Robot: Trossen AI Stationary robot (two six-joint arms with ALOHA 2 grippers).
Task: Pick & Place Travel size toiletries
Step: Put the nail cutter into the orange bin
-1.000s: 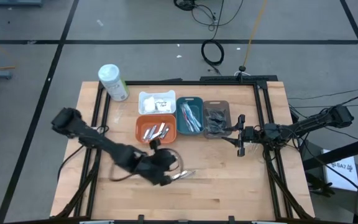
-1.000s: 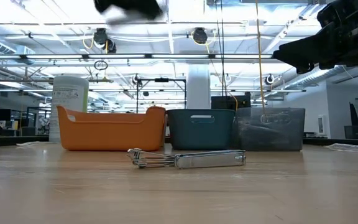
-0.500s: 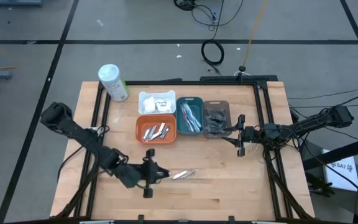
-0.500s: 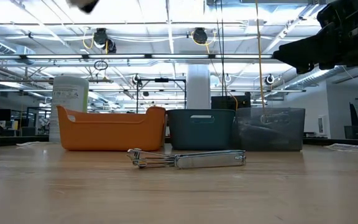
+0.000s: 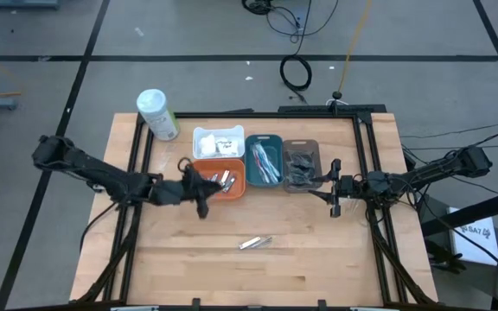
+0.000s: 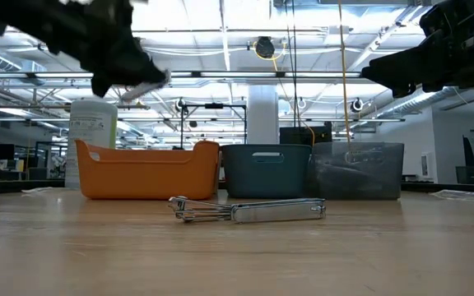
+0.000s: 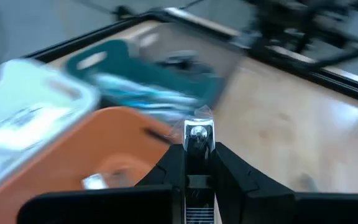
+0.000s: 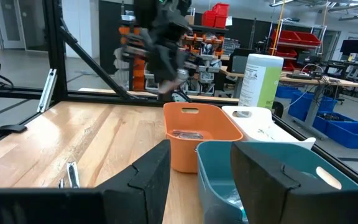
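— Where is the left gripper point(image 5: 199, 184)?

— Above the orange tray point(image 5: 217, 180), at its outer edge, its fingers point(image 7: 166, 169) pinching a small silvery nail clipper.

— And the other toiletries?

— More silvery nail clippers point(image 5: 218, 181) lie in the orange tray. A loose one point(image 5: 255, 243) rests on the wooden surface point(image 5: 318, 259), well in front of that tray.

— The right gripper point(image 5: 334, 187)?

— It hovers beside the grey tray point(image 5: 300, 167), which sits past the teal tray point(image 5: 264, 161) from the orange one, fingers spread.

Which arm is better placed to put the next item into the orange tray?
Left: its hand grips a silvery item at the orange tray's edge. The right hand waits open beside the grey tray.
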